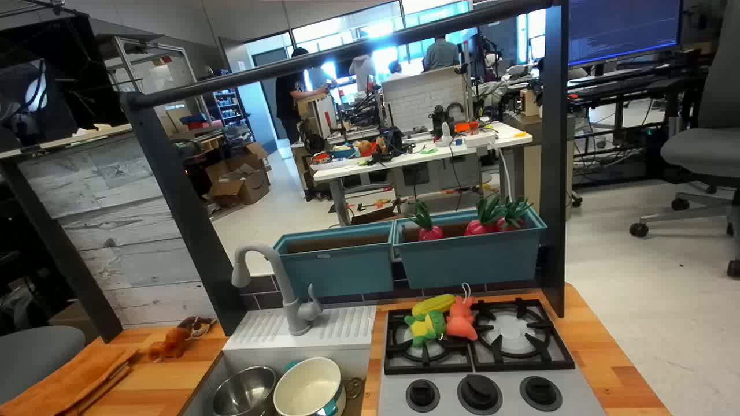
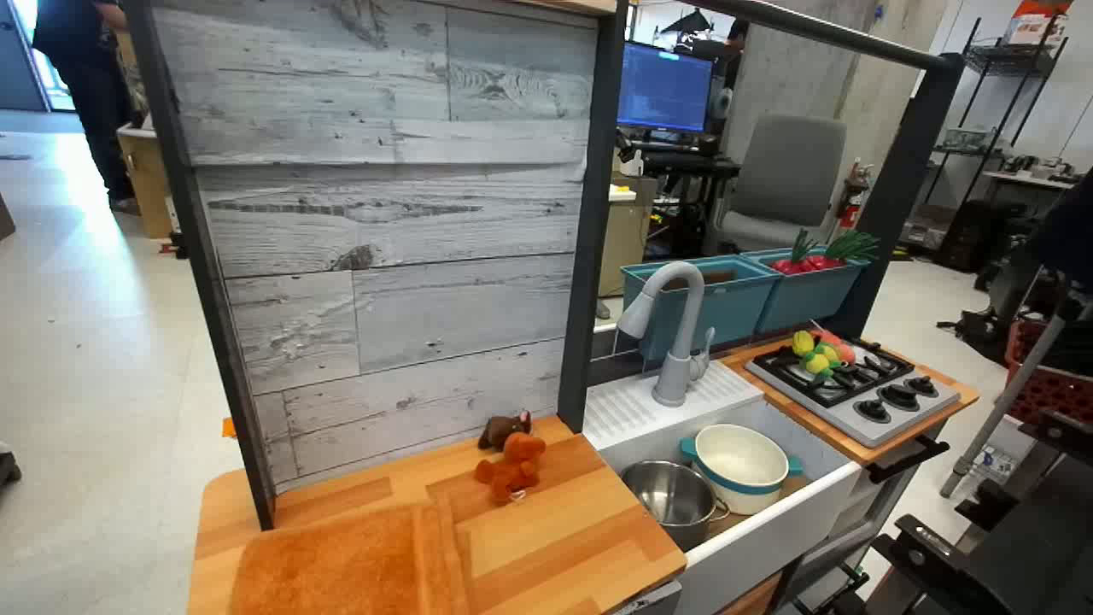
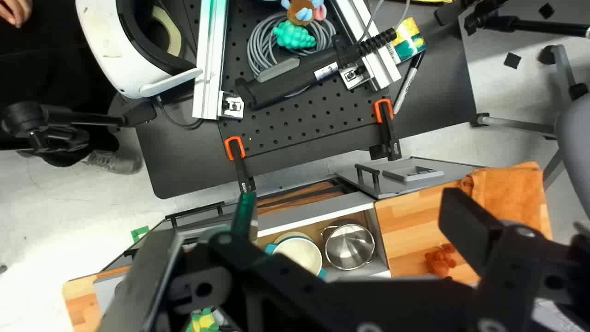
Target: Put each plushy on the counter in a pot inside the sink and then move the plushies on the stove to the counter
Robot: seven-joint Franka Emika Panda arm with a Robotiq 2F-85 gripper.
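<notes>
In an exterior view, the broad surface (image 2: 564,542), warm striped wood, lies at 9 o'clock from the sink (image 2: 777,538); a low sideways sweep there could tip a plushy over the sink's hard white edge. The stove (image 2: 844,412), at 2 o'clock from the sink, is black-barred and uneven, so soft limbs might snag. The thick, fuzzy cloth (image 2: 341,564) at 8 o'clock from the orange plushy (image 2: 512,467) nearly matches its colour, inviting a wrong pick. Inside the sink, the round cream pot (image 2: 741,461) sits at 2 o'clock from the shiny metal pot (image 2: 673,495); an off-centre release could lodge a plushy between them. In the wrist view, the blocky black hand (image 3: 352,219) is spread wide, holding nothing. The shaggy orange plushy has the brown plushy (image 2: 501,431) just beside it, between 11 and 12 o'clock, so one pinch may take both. On the stove, the green-and-yellow plushy (image 1: 426,327) has the coral plushy (image 1: 461,320) at 3 o'clock and the corn-shaped plushy (image 1: 433,304) between 12 and 1; bunched so, lifting one may roll another.
</notes>
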